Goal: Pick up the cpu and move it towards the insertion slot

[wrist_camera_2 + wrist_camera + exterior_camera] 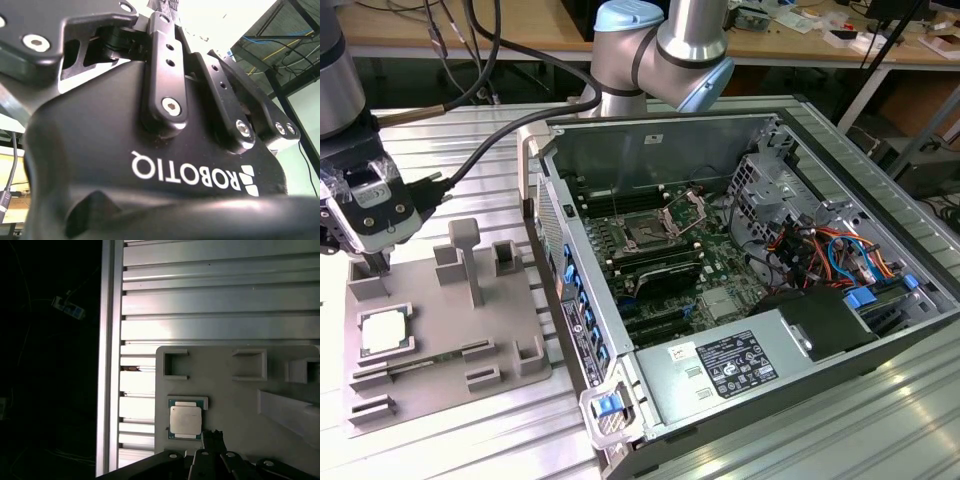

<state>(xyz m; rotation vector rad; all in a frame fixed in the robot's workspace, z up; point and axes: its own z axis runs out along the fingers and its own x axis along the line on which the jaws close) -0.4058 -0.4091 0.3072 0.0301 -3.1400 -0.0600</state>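
The cpu (pixel 385 331), a small square chip with a pale silvery top, lies flat in a shallow seat of the grey fixture plate (pixel 440 385) at the exterior view's left. My gripper (pixel 375 264) hangs just above the plate, a little behind the cpu and not touching it, shut with nothing in it. In the first wrist view the cpu (pixel 186 419) lies close beside the dark tips of my gripper (pixel 213 436). The insertion slot (pixel 645 234) sits on the motherboard inside the open computer case, its metal retention plate (pixel 686 211) swung up.
Raised grey blocks and posts (pixel 466 258) stand on the fixture plate around the cpu. The case's side wall (pixel 565 290) rises between the plate and the motherboard. Cables (pixel 825 255), a drive cage and a power supply (pixel 735 365) crowd the case's other end.
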